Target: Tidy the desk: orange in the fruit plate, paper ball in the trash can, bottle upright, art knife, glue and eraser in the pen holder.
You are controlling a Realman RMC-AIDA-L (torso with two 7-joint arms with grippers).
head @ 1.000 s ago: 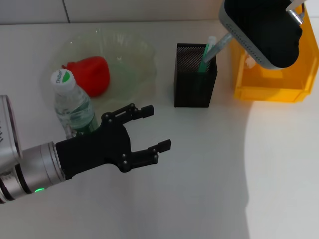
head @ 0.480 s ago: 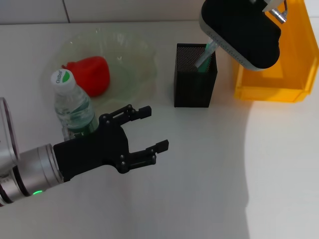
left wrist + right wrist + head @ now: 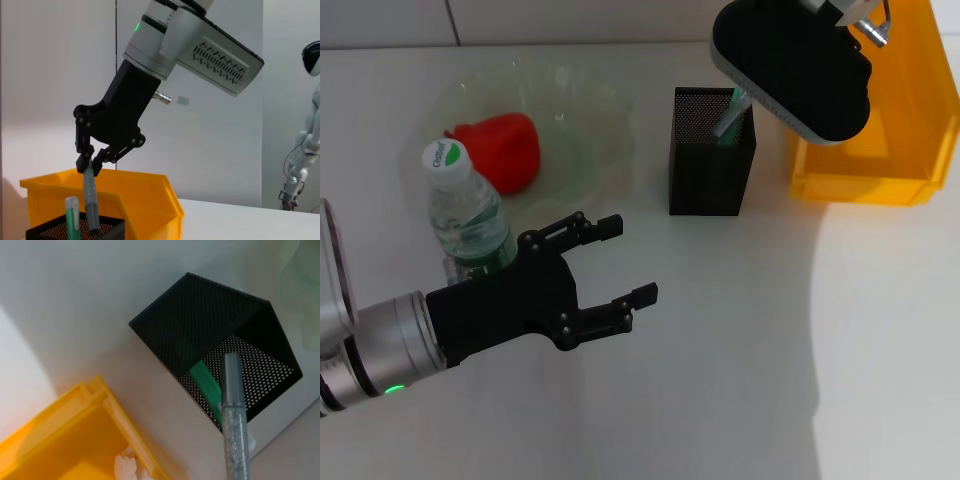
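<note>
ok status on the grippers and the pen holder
Right gripper shut on grey stick, tip inside pen holder. Left gripper open, idle beside upright bottle. Green item already inside.

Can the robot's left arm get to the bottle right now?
Probably yes. The left tool hangs open just beside the upright bottle, with nothing between them. The right tool is far off over the pen holder, holding a grey stick.
</note>
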